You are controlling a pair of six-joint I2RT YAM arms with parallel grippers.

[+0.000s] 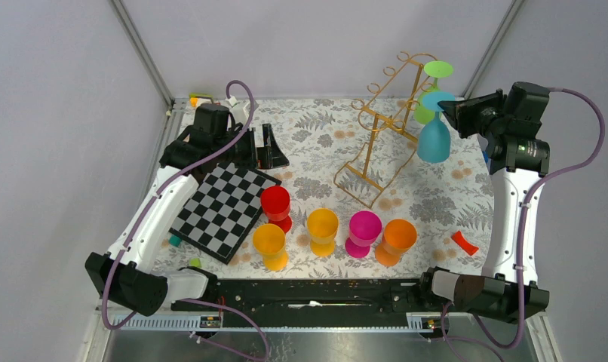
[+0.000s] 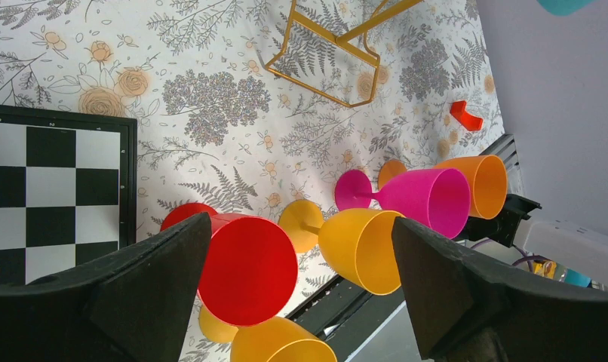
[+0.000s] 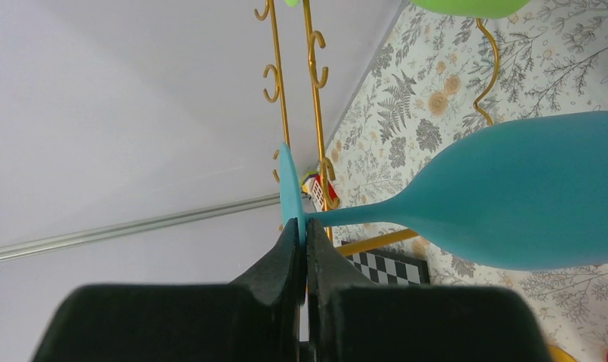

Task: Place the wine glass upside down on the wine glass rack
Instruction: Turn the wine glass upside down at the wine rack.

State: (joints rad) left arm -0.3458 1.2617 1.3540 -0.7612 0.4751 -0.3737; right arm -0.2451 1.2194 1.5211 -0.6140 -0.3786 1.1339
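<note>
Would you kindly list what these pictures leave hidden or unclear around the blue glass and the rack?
- Right wrist: foot of the blue glass partly covered by the right gripper; hook contact unclear.
- Right wrist: green glass cut off by the top edge.
- Left wrist: rack cut off above its base.

- I count seven stemmed plastic wine glasses, one of each colour: red glass point(image 1: 275, 202), amber glass point(image 1: 269, 240), yellow glass point(image 1: 322, 225), magenta glass point(image 1: 365, 226), orange glass point(image 1: 400, 235), teal glass point(image 1: 434, 139) and green glass point(image 1: 438, 69).
- One tall gold wire wine glass rack point(image 1: 375, 130) with curled hooks.
- One flat black-and-white checkerboard point(image 1: 224, 211).
- One small red plastic piece point(image 1: 464, 242).
- Two tiny blocks: green block point(image 1: 194, 262) and teal block point(image 1: 175, 240).
- Two black two-finger grippers, both mine: left gripper point(image 2: 301, 226) and right gripper point(image 3: 305, 226).
</note>
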